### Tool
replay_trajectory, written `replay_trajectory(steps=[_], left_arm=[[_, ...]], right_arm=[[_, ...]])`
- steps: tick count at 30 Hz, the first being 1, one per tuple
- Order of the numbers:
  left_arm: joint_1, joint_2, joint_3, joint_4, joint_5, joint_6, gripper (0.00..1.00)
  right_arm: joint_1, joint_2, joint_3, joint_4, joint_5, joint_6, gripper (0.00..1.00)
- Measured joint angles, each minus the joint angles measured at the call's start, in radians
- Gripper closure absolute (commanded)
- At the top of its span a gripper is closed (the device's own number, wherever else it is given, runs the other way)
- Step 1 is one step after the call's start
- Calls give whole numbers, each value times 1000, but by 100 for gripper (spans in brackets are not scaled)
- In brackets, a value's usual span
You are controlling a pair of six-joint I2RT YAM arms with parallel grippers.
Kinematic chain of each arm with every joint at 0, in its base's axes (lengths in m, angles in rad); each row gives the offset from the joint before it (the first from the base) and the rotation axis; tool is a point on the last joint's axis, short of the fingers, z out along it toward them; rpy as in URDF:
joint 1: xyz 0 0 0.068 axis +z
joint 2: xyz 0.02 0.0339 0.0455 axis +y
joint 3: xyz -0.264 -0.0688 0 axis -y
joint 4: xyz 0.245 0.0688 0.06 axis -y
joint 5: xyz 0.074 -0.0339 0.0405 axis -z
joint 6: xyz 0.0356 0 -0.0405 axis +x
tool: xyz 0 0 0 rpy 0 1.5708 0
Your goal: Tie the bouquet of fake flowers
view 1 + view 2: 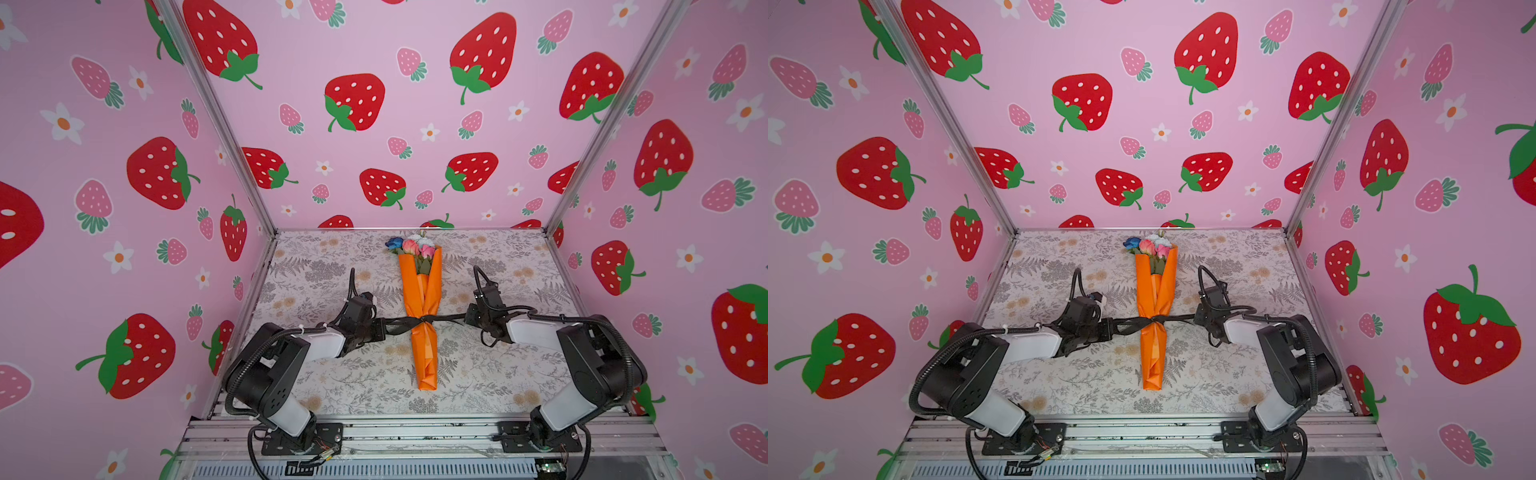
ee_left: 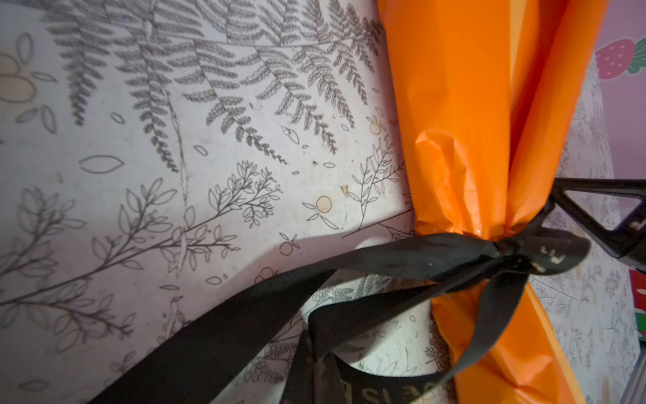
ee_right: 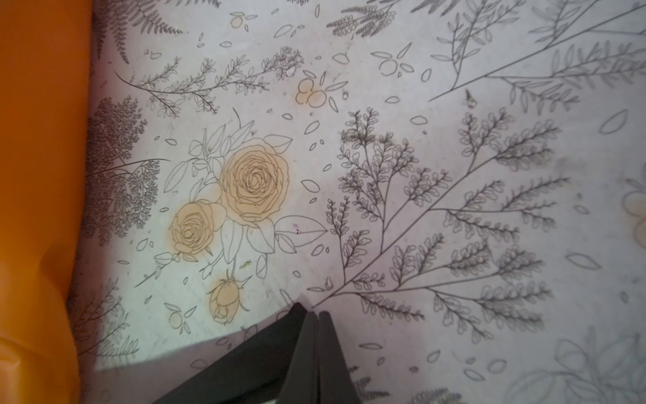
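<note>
The floral-print counter (image 1: 498, 374) bears the bouquet of fake flowers (image 1: 422, 291) in orange paper, lying lengthwise at mid-counter. Left hand (image 1: 384, 328) and right hand (image 1: 467, 318), both clamped tight, each pinch the black ribbon (image 1: 405, 324) knotted round it.

The bouquet (image 1: 422, 299) is lying lengthwise down the middle of the table (image 1: 498, 374), its blooms pointing at the back wall (image 1: 395, 124) and its stem end at the front rail (image 1: 415, 432). The ribbon (image 1: 401, 323) is crossing it from side to side, nearer the stem end, with 1 knot (image 1: 424, 320) sitting on top. The left gripper (image 1: 385, 327) is resting left of the bouquet and the right gripper (image 1: 466, 318) right of it, and the ribbon's 2 sides are running out to them, 1 into each.
</note>
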Motion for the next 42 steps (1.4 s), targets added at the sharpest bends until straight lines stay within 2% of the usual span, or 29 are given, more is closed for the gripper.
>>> replay_trajectory(steps=[9, 10, 11, 12, 15, 20, 25, 28, 32, 35, 36, 42], left_arm=[[1, -31, 0, -12, 19, -2, 100], [1, -37, 2, -19, 23, -2, 97], [0, -45, 5, -29, 25, -2, 85], [0, -53, 10, -40, 29, -2, 76], [-6, -82, 32, -70, 34, -5, 64], [-10, -161, 62, -107, 36, -12, 38], [-11, -258, 77, -164, 10, -28, 27], [-10, -328, 77, -222, -40, -29, 17], [2, -460, 78, -329, -131, -22, 6], [25, -593, 80, -422, -227, -11, 1], [31, -645, 81, -455, -267, -4, 1], [40, -961, 68, -586, -557, 32, 1]], right_arm=[[-24, -41, -7, 30, -73, -78, 100], [-26, -52, -6, 30, -80, -89, 95], [-26, -63, -5, 29, -87, -97, 81], [-26, -74, -3, 27, -93, -103, 72], [-25, -105, 9, 14, -106, -134, 60], [-23, -176, 31, -19, -125, -155, 54], [-23, -247, 52, -65, -151, -153, 55], [-18, -282, 52, -107, -161, -142, 49], [-17, -371, 47, -177, -143, -129, 33], [-17, -486, 32, -230, -93, -121, 15], [-17, -527, 29, -247, -70, -122, 0], [-23, -710, 21, -341, 86, -122, 0]])
